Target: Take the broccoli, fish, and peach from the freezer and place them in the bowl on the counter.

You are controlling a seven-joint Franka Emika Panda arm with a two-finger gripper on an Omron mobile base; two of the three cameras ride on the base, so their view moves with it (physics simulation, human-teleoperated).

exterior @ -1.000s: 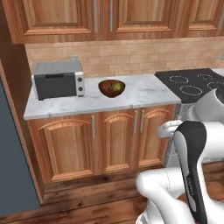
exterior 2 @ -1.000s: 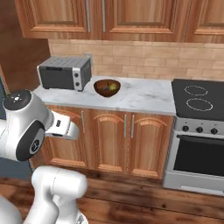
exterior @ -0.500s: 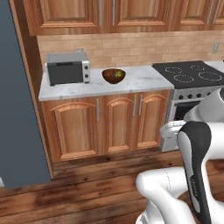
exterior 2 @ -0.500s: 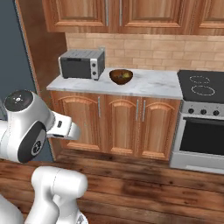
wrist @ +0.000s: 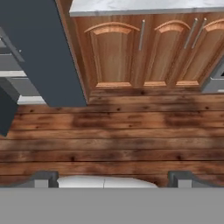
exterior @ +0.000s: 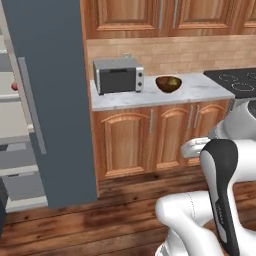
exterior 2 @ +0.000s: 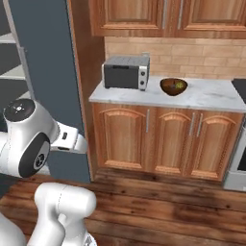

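- Left base view: tall dark slate-blue freezer (exterior: 55, 100) stands open at the left, long grey bar handle (exterior: 31, 105) on its door, pale grey inner shelves (exterior: 12, 135) beyond. A small red round thing (exterior: 15, 86) sits on an upper shelf, probably the peach; too small to confirm. Broccoli and fish can't be made out.
- Same view: round dark brown wooden bowl (exterior: 168, 83) sits on the white grey-veined marble counter (exterior: 150, 97), just beside the grey toaster oven (exterior: 119, 75). Something yellowish-green lies inside the bowl; can't tell what.
- Right base view: bowl (exterior 2: 173, 86) and toaster oven (exterior 2: 126, 71) again near each other on the counter (exterior 2: 202, 98); freezer (exterior 2: 43, 72) edge at left, well apart from the bowl.
- Hand view: gripper (wrist: 113, 178) points down at brown plank floor (wrist: 113, 140); fingertips (wrist: 43, 178) stand wide apart, nothing between them. Freezer (wrist: 39, 57) corner upper left, wooden cabinet doors (wrist: 144, 48) across the top.
- Step, as I read it: approach to the freezer for a pick, claw empty.
- Next: raise and swing the hand toward the shelves, line up on one item, then close.
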